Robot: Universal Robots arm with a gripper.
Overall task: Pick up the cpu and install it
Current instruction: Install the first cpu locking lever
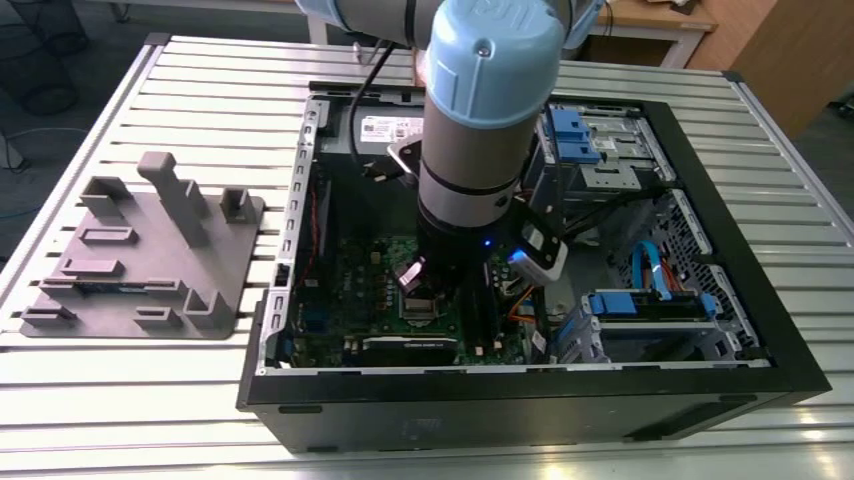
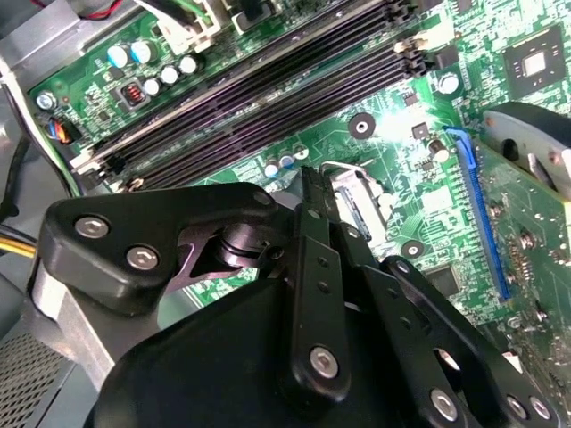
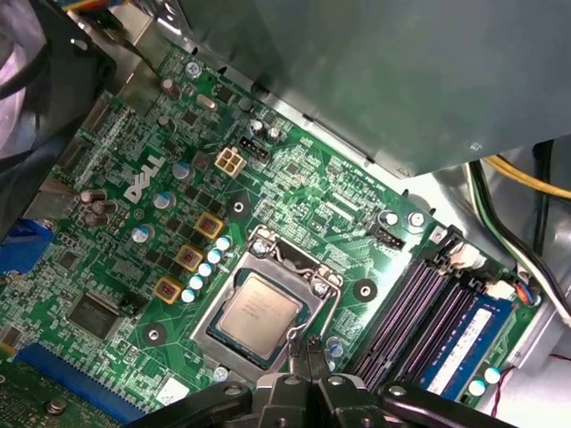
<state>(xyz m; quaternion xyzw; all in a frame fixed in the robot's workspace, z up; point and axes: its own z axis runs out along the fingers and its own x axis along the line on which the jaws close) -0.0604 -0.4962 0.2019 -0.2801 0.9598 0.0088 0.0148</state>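
The cpu [image 3: 259, 308], a small silver-grey square chip, lies flat inside the metal-framed socket [image 3: 287, 249] on the green motherboard [image 3: 134, 267] in the first wrist view. My gripper [image 3: 309, 346] hovers just beside the socket's edge, its black fingers pressed together with nothing between them. In the second wrist view the gripper [image 2: 308, 183] points down at the socket [image 2: 357, 192], part of which its linkage hides. The exterior view has the arm [image 1: 481, 130] reaching down into the open computer case [image 1: 534, 390], above the socket [image 1: 420, 305].
Dark memory slots [image 3: 406, 308] with a blue stick [image 3: 464, 348] run beside the socket. A big grey box [image 3: 384, 71] overhangs the board. Cables [image 3: 522, 183] run along the case wall. Blue drive bays [image 1: 647, 305] fill the exterior view's right. A grey fixture tray [image 1: 147, 250] sits outside the case.
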